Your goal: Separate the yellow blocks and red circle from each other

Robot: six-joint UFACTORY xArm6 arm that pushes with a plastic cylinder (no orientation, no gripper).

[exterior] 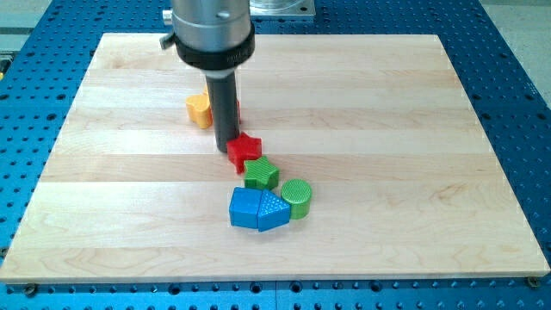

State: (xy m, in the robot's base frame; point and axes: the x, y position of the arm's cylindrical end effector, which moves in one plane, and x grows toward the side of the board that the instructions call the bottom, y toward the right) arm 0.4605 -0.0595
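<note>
A lab-style test bench: a pale wooden board (362, 103) lies on a blue perforated metal table (516, 77) with regular holes.

The board (370, 172) is made of pale wood in joined strips, with a smooth, satin finish and faint grain. It is surrounded by a blue table surface (516, 103) — seemingly painted metal, perforated with regular rows of holes. The rod (225, 112) is finished in matt black, while the collar (211, 30) above it is seen as grey brushed metal with a soft sheen. The blocks — yellow block (199, 110), red star (244, 151), green star (261, 175), green cylinder (297, 197), blue blocks (258, 209) — look like moulded plastic, their tops marked with a fine ribbed or dotted texture.
</note>
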